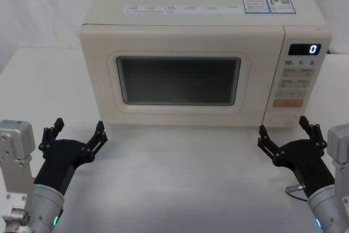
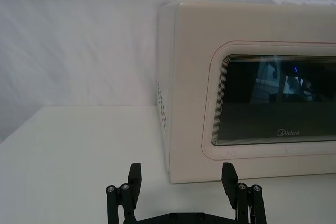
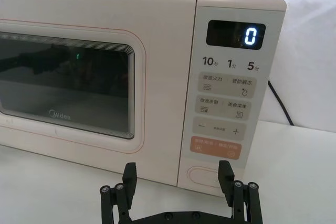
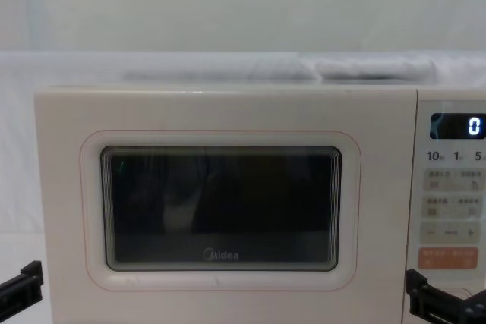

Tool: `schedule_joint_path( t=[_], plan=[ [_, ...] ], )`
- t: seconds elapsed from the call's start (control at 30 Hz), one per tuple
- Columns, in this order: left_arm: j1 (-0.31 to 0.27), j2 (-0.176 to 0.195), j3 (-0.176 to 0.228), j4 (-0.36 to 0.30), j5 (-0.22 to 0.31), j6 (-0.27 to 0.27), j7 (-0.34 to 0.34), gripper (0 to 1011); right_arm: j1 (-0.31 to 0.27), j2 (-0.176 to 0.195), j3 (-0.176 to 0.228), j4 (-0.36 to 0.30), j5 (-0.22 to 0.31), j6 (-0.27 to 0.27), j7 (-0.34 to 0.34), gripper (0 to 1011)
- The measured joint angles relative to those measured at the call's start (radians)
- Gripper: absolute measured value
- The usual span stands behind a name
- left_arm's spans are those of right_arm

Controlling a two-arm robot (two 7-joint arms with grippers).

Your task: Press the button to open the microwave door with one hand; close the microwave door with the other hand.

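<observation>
The cream-white microwave door (image 1: 179,80) with its dark window is shut flush against the oven, also seen in the left wrist view (image 2: 273,103) and chest view (image 4: 220,202). The wide oval button (image 3: 210,174) sits at the bottom of the keypad strip, under the orange key (image 3: 218,148). My right gripper (image 1: 284,130) hovers open just in front of the button (image 1: 282,119), apart from it; its fingers (image 3: 226,174) frame the button. My left gripper (image 1: 78,130) is open near the door's lower left corner, with nothing between its fingers (image 2: 135,178).
The microwave stands on a white table (image 1: 180,178) before a white backdrop. Its display (image 1: 304,49) reads 0. A dark power cable (image 3: 278,103) runs behind its right side. Open tabletop lies between the two grippers.
</observation>
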Motion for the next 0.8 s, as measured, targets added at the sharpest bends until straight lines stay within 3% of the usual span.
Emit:
schedule_joint_path(
  t=[0.8],
  plan=[
    [0.0, 0.0, 0.0, 0.0, 0.0, 0.0, 0.0, 1001, 0.0, 0.0, 0.0, 0.0, 0.0, 0.0, 0.0, 1002]
  ],
)
